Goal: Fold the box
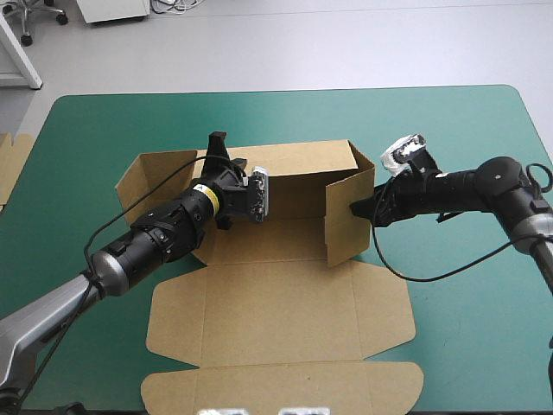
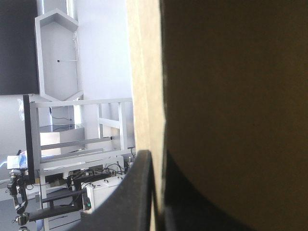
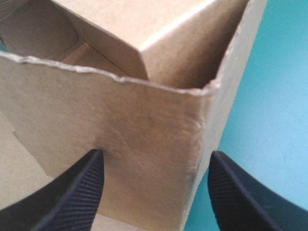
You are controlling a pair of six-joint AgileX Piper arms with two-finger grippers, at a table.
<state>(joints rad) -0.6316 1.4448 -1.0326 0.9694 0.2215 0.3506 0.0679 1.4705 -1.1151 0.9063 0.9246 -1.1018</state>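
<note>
Left tool (image 1: 219, 147) is clenched on the box (image 1: 276, 294), pinching the top edge of the far wall (image 1: 302, 160) toward its left end. In the left wrist view the brown sheet runs up between the two black fingers (image 2: 137, 192) with hardly a gap. Right tool (image 3: 156, 156) is released, fingers spread wide, facing the outside of the raised right wall (image 1: 350, 216). One fingertip is close against the board, and the wall's corner stands between the two.

The box sits mid-counter. Its tray runs left to right, mouth upward, with far wall and right wall standing, while the left flap (image 1: 154, 180) is splayed outward over the cover. The lid (image 1: 276, 316) lies flat, stretching from the tray toward the near edge, with its tuck flap (image 1: 285, 385) nearest the robot, so the whole sheet is longest near to far.

The counter (image 1: 467, 328) wears its teal-green cover, and there is pale floor (image 1: 302, 43) beyond the far edge. A strip of spare brown board (image 1: 10, 169) shows at the counter's left edge. The left arm (image 1: 155, 238) lies slantwise over the tray's left end and hides the base there.
</note>
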